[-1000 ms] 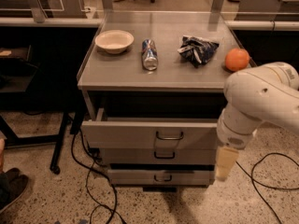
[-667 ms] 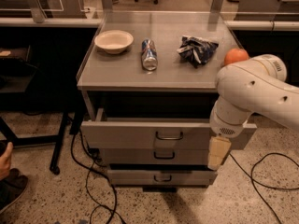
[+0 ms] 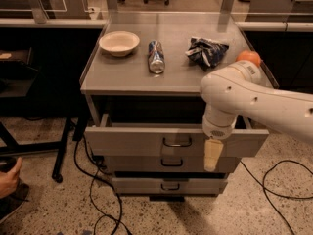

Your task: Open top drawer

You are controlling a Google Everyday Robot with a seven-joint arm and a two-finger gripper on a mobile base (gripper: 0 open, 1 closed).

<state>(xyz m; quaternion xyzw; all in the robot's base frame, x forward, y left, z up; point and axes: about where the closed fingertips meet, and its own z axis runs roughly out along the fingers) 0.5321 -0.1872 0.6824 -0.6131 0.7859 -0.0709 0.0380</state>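
Note:
The top drawer is a grey metal drawer, pulled partway out of the cabinet, with a small dark wire handle at its centre. Its inside is dark and mostly hidden under the cabinet top. My gripper hangs from the white arm, pointing down in front of the drawer front. It is a little to the right of the handle and apart from it. Two narrower grey drawer fronts sit below.
On the cabinet top lie a white bowl, a can on its side, a crumpled dark bag and an orange. Black cables run over the floor. A person's hand is at lower left, beside a black table frame.
My arm and gripper have moved left along the top drawer's front, closer to its handle. The drawer stands as far out as before.

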